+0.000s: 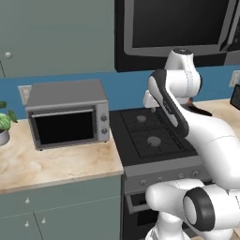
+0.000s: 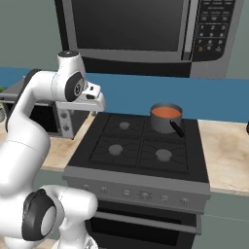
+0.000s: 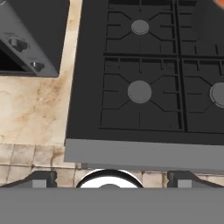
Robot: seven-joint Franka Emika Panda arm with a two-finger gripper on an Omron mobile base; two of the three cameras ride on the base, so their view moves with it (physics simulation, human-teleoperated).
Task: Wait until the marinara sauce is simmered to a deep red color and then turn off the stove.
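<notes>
The marinara sauce point(image 2: 166, 112) is a smooth orange-red disc in a dark grey saucepan point(image 2: 164, 123) with a black handle. The pan stands on the back right burner of the black stove point(image 2: 141, 146). A sliver of the sauce's orange shows at the top right corner of the hand view. My gripper point(image 2: 97, 103) hangs high over the stove's left side, well apart from the pan. In the hand view it looks down on the stove point(image 3: 144, 87), and its two dark fingertips stand wide apart, so the gripper point(image 3: 111, 180) is open and holds nothing. Small knobs point(image 2: 146, 194) line the grey front panel.
A silver toaster oven point(image 1: 68, 117) stands on the beige counter point(image 1: 56, 164) left of the stove point(image 1: 150, 136). A black microwave point(image 2: 141, 29) hangs above the cooktop. A potted plant point(image 1: 3, 122) sits at the far left. More counter point(image 2: 226, 151) lies right of the stove.
</notes>
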